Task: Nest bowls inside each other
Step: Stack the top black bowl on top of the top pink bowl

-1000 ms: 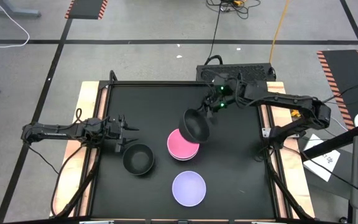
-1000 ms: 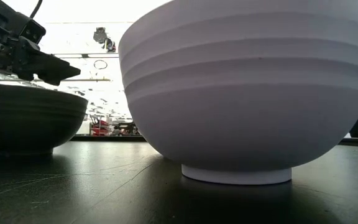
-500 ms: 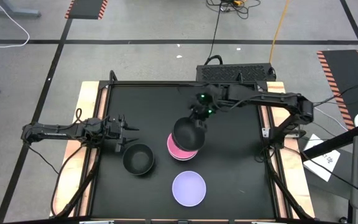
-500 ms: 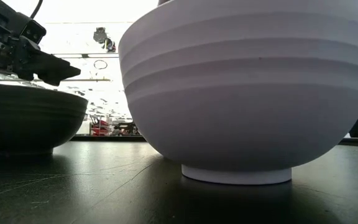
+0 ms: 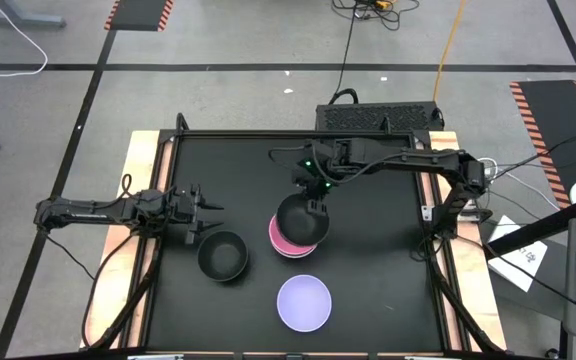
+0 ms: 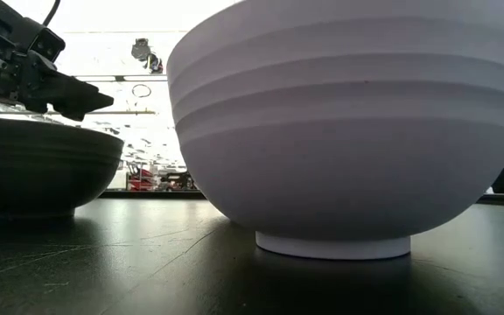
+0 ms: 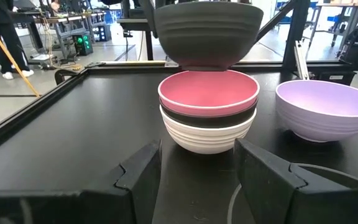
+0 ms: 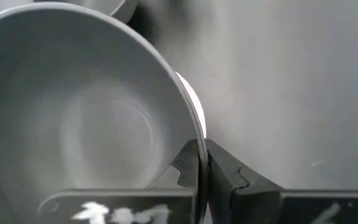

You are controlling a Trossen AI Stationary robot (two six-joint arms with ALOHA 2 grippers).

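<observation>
My right gripper [image 5: 313, 192] is shut on a black bowl [image 5: 301, 218] and holds it just above a stack [image 7: 208, 118] of a pink bowl in a black bowl in a white one. The stack rests on its white foot at the table's middle. Another black bowl [image 5: 222, 255] stands on its foot at the near left. A lavender bowl [image 5: 303, 303] stands near the front edge. My left gripper [image 5: 203, 213] waits open at the left, level, behind that black bowl, with nothing between its fingers [image 7: 138, 174]. My right gripper holds the black bowl by its rim [image 8: 199, 140] on the bowl's far side, one finger inside the bowl and one outside. The fingers slant down from the table's far side. The bowl [image 7: 207, 31] hangs about level, mouth up, clear of the pink bowl below.
The black tabletop has raised edges [image 5: 168, 200] along its sides. A black box [image 5: 378, 115] sits at the far edge. Bare table lies to the right of the stack and at the far left.
My right gripper has carried the black bowl toward the table's left and a little nearer, tipping downward as it went. The bowl, tilted before, now hangs about level over the pink stack.
</observation>
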